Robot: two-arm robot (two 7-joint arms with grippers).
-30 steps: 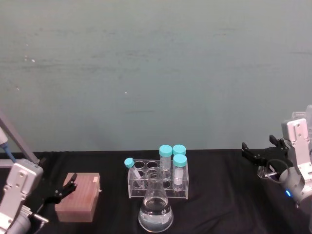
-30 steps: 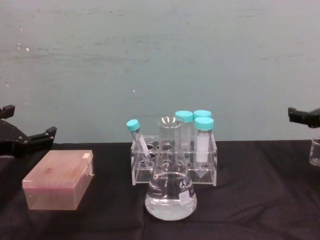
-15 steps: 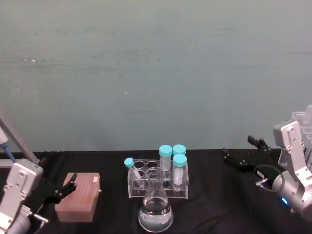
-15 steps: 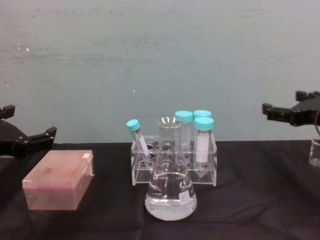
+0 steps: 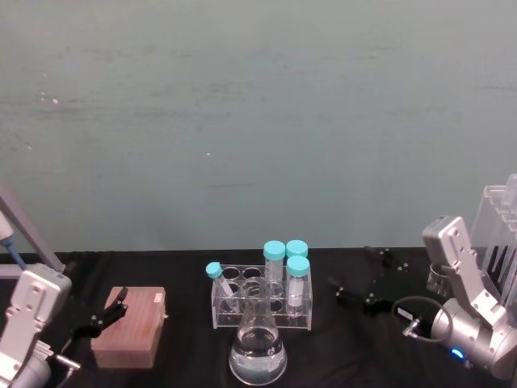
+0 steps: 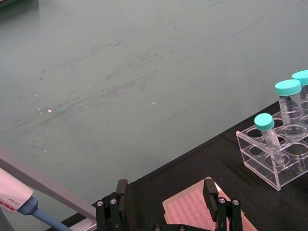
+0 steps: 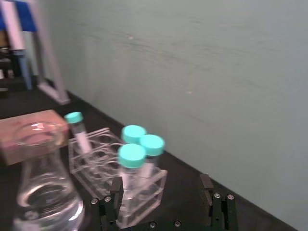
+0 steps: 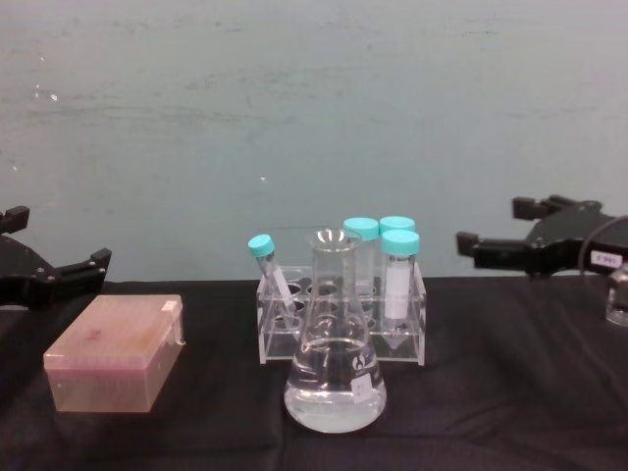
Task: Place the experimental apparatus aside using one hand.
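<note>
A conical flask [image 5: 257, 354] [image 8: 334, 365] [image 7: 44, 188] of clear liquid stands at the table's front centre. Just behind it is a small clear rack [image 5: 242, 301] [image 8: 424, 324] [image 7: 153, 186] [image 6: 269, 161] holding several teal-capped tubes. My right gripper [image 5: 363, 278] [image 8: 496, 228] [image 7: 161, 190] hangs open above the table, to the right of that rack, with nothing between its fingers. A small glass beaker [image 8: 618, 296] [image 5: 436, 280] sits at the far right, near a tall acrylic rack [image 5: 501, 230]. My left gripper [image 5: 105, 311] [image 8: 54, 240] [image 6: 165, 192] is open at the left.
A pink tip box [image 5: 129, 327] [image 8: 113, 353] [image 6: 192, 211] [image 7: 24, 130] lies left of the flask, beside the left gripper. A pipette stand [image 5: 28, 234] [image 6: 43, 185] leans at the far left. Black cloth [image 8: 491, 392] covers the table before a green wall.
My right gripper has swung left from the table's right edge toward the small tube rack, staying open. The left arm, flask and racks have not moved.
</note>
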